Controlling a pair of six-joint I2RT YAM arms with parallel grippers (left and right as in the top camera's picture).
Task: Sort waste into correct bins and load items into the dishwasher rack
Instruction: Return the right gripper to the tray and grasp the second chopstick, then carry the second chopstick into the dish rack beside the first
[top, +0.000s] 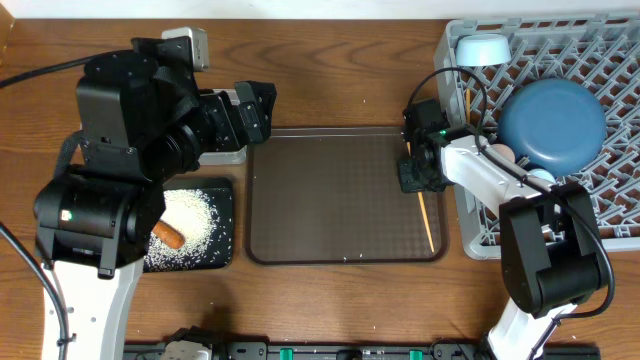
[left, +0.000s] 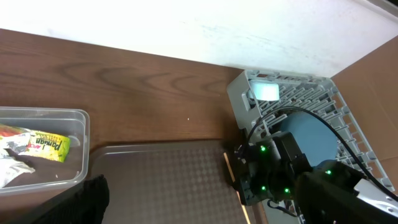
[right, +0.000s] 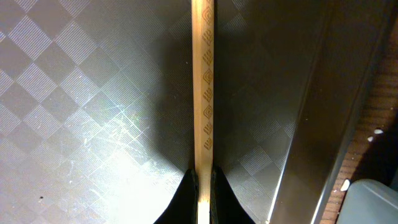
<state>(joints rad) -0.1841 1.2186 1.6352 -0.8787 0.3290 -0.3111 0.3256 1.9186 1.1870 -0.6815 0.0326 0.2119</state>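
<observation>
my right end effector (right: 202, 179) is pinching a chopstick (right: 202, 81) on the brown tray (top: 330, 200), next i gotta lift it into the rack (top: 620, 55).

Wooden table (top: 330, 60): mid-brown top, clear grain, low sheen. In the left wrist view its back edge butts against a plain white wall (left: 186, 28) with faint scuffs. A black rail (top: 400, 351) with green fittings runs along the near edge in the overhead view. Light is even and diffuse. Shadows on the wood are soft, with no hard glare.
</observation>
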